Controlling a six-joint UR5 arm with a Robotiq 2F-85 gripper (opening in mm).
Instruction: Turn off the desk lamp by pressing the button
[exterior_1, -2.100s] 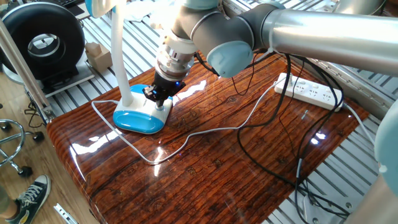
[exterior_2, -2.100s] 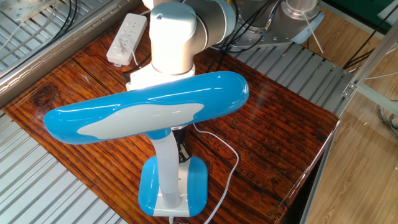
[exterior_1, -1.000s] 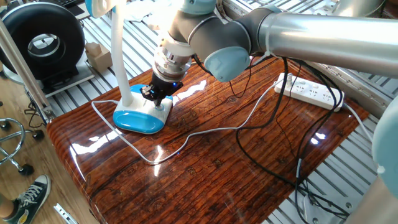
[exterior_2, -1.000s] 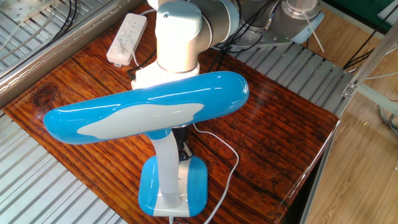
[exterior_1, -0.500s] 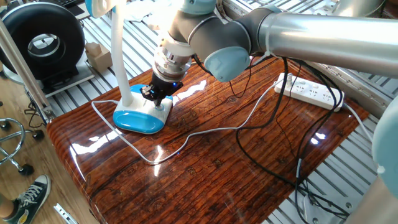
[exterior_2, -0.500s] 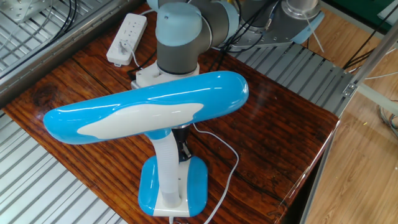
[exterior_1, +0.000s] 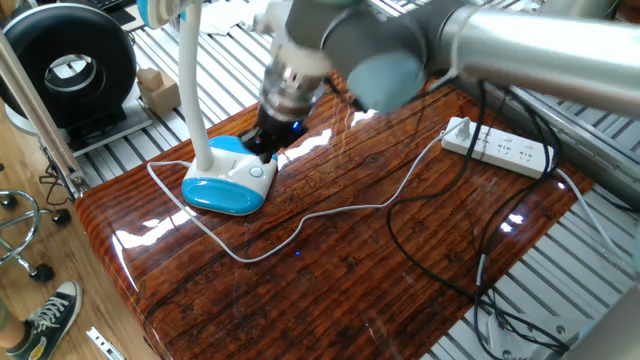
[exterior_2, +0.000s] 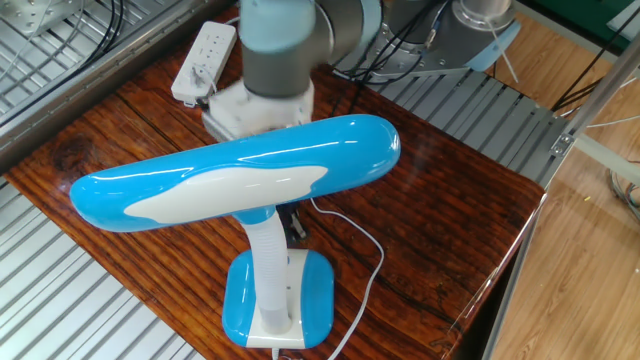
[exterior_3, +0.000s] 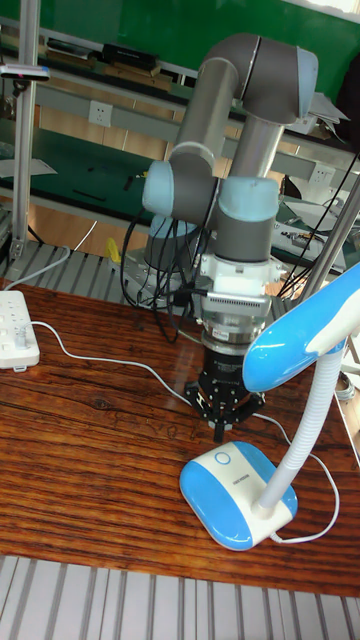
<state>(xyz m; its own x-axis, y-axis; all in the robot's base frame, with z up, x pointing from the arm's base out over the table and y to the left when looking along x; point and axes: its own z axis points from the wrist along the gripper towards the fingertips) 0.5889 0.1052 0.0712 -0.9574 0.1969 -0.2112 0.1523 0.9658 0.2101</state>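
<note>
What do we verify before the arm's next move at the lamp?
1. Gripper off the button: ok, its tips hang behind the base, not on it.
2. Button unobstructed: ok, in plain sight in the tall view.
3. Lamp off: cannot tell, the lit side of the head is hidden.
4. Base flat on the table: ok.
5. Cord clear of the gripper: ok, it lies along the table.
6. Finger state: closed.
</note>
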